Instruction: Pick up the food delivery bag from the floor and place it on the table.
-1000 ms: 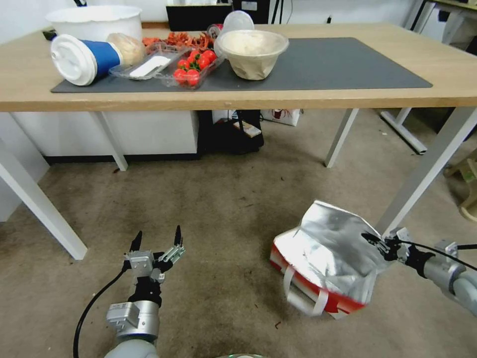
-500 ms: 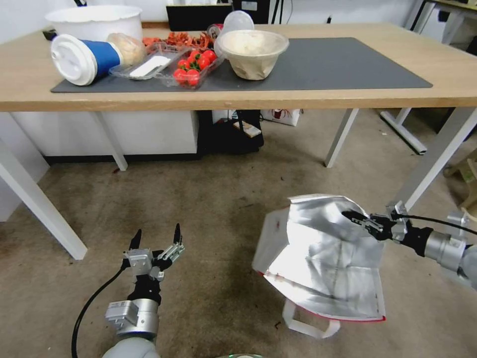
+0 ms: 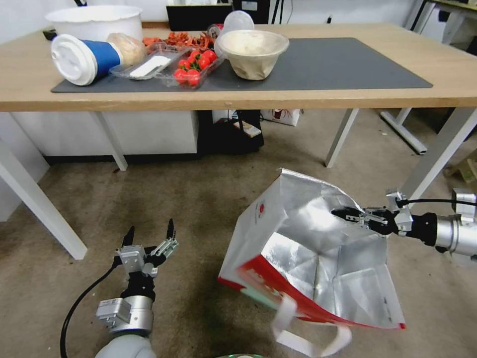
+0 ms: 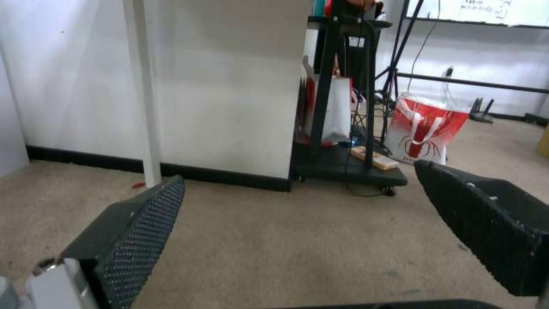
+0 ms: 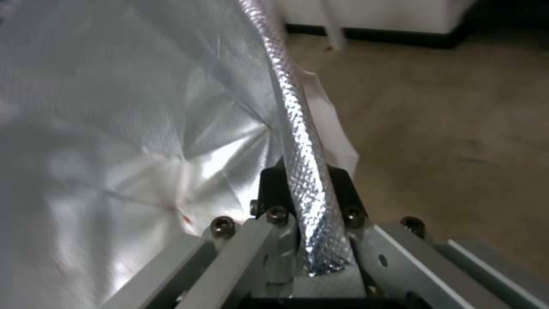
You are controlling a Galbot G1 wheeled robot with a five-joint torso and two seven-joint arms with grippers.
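The food delivery bag [image 3: 303,253] hangs tilted above the floor [image 3: 208,199], its silver foil inside facing me, red-and-white outer wall and white strap handles drooping toward me. My right gripper [image 3: 343,215] is shut on the bag's foil rim [image 5: 303,171] at its right side. The table [image 3: 308,97], light wood with a dark grey mat [image 3: 338,64], stands beyond and higher than the bag. My left gripper [image 3: 149,237] hovers low over the carpet at the near left, open and holding nothing; its black fingers [image 4: 131,240] are spread wide.
On the mat's left sit a tipped blue-and-white cup [image 3: 82,57], a tomato tray [image 3: 194,67], a paper bowl [image 3: 253,52] and a white tub [image 3: 94,20]. White table legs [image 3: 432,159] rise right of the bag. A black cart [image 4: 349,141] and another red bag [image 4: 426,133] stand under the table.
My right gripper has lifted the bag off the carpet and swung it leftward and toward me, its mouth opening up. The left gripper drifted slightly higher and left.
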